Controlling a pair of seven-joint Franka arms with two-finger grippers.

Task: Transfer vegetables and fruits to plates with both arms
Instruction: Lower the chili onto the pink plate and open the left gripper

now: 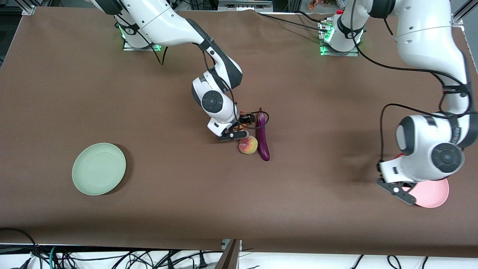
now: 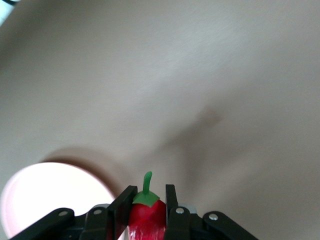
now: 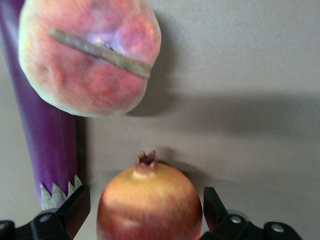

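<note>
While two plates lie on the brown table [image 1: 149, 209], one pale green plate [image 1: 99, 169] toward the right arm's end and one pale pink plate [image 1: 433, 193] toward the left arm's end, four pieces of produce can be counted across the views: one eggplant, one peach, one pomegranate and one chili pepper. From the front camera the purple eggplant [image 1: 263, 137] and the peach [image 1: 248, 145] lie side by side near the middle of the table, the peach touching or just beside the eggplant. The pomegranate [image 3: 149, 205] is almost wholly hidden there by the right gripper [image 1: 239, 127], but the right wrist camera shows it plainly, crown tip up, sitting between the two spread fingers, which stand wide on either side of it without clearly pressing it. That same view shows the peach [image 3: 90, 57] and the eggplant [image 3: 47, 135] with its pale cap close by. The chili pepper [image 2: 147, 212] barely shows in the front view; the left wrist camera shows it red with a green stem, clamped between the fingers of the left gripper [image 2: 147, 205], which grips it. From the front, the left gripper [image 1: 397, 188] hangs over the edge of the pink plate [image 2: 50, 195].
</note>
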